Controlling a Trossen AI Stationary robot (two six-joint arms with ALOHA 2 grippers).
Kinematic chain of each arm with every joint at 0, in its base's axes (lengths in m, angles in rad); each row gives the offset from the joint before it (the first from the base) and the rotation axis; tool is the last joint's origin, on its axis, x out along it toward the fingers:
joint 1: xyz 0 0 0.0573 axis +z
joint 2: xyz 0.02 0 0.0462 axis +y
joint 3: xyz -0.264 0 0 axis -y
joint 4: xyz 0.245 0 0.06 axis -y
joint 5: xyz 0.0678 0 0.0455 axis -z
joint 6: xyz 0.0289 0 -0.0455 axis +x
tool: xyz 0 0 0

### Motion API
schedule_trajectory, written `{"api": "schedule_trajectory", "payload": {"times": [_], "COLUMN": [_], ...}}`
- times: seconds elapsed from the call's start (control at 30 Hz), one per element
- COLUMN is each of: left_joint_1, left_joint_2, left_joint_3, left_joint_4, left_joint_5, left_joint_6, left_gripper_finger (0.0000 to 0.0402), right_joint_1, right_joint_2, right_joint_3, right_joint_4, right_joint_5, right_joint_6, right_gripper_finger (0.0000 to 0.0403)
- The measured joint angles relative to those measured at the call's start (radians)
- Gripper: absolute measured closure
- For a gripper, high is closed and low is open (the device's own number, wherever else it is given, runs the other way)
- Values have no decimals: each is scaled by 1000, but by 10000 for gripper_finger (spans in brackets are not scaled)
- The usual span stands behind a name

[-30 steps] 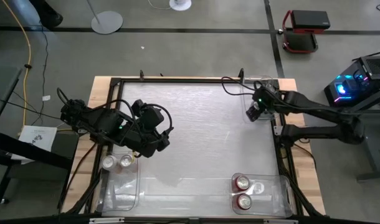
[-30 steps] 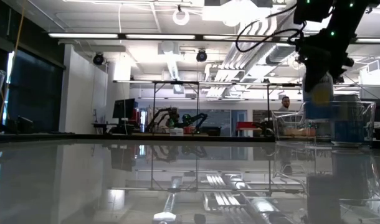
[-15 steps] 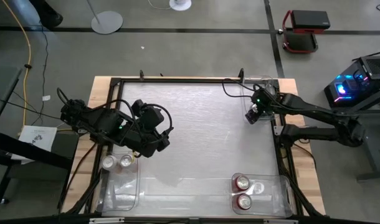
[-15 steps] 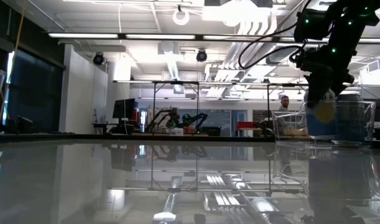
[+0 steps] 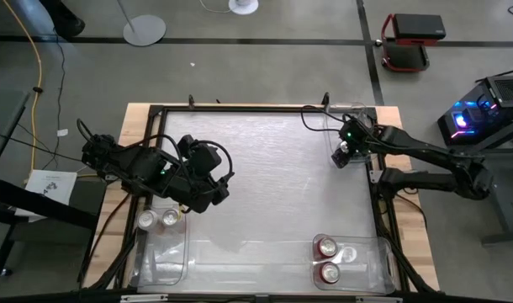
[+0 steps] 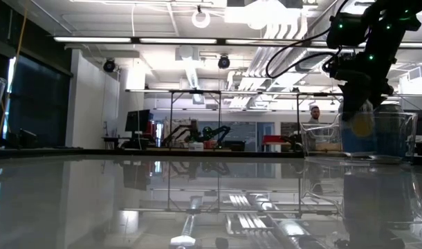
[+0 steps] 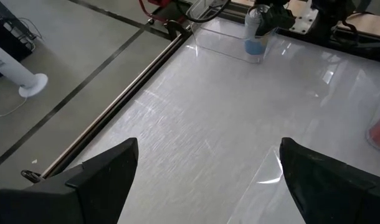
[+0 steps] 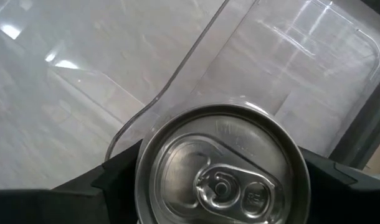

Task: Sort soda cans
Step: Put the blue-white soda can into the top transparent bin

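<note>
My right gripper (image 8: 221,186) pinches a soda can (image 8: 222,168) by its sides, set down in the clear bin (image 8: 289,56) at the table's (image 5: 265,168) far right corner. My left gripper (image 7: 205,180) waits spread.

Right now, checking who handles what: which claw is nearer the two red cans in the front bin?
Right. The right claw sits at the far right corner, directly behind the red cans; the left claw hangs across the table, over its left side.
</note>
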Motion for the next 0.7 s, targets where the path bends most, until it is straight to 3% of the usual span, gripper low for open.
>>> {"api": "schedule_trajectory", "payload": {"times": [0.33, 0.7], "left_joint_1": [0, 0], "left_joint_2": [0, 0], "left_joint_3": [0, 0], "left_joint_4": [0, 0], "left_joint_5": [0, 0], "left_joint_6": [2, 9], "left_gripper_finger": [37, 37], "right_joint_1": [0, 0], "right_joint_2": [0, 0], "right_joint_3": [0, 5], "right_joint_4": [2, 1], "right_joint_5": [-36, -48], "right_joint_6": [-25, -12], "right_gripper_finger": [102, 48]}}
